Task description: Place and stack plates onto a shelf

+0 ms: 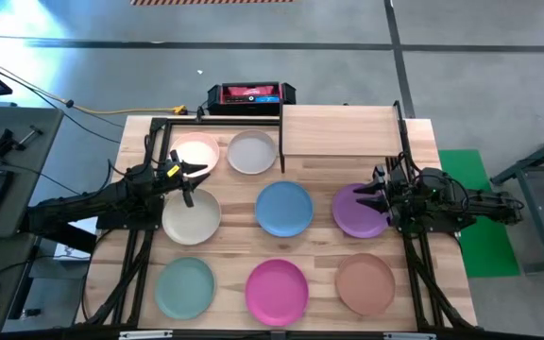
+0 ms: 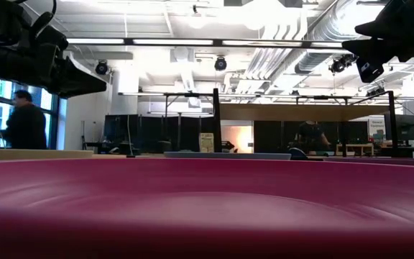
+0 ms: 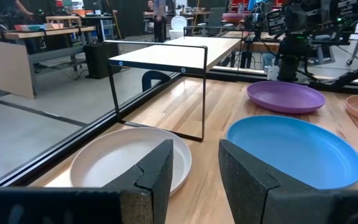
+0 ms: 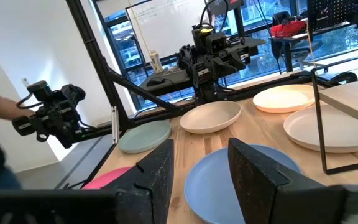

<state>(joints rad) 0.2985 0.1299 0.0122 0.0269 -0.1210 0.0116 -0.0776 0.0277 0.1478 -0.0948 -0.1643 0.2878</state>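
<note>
The wooden table carries everything, and the shelf stands at its far edge, a bare light-wood platform on black posts with no plate on it.

Taking the shelf as the landmark, the eight plates all lie flat on the tabletop, none stacked. The grey-white plate sits just beside the shelf's left end, and the pale pink plate lies beyond it, farther from the shelf. One row nearer the front, the blue plate lies in front of the shelf's left post, the purple plate in front of the shelf's right half, and the cream plate well off to the left. Farthest from the shelf, along the table's front edge, are the teal-green plate, the magenta plate and the tan-brown plate.

The left gripper hovers well left of the shelf, between the pale pink and cream plates; in its wrist view its jaws stand spread with nothing between them, and the grey-white plate and the shelf lie ahead. The right gripper hangs in front of the shelf's right end, over the edge of the purple plate, jaws likewise spread and empty.
</note>
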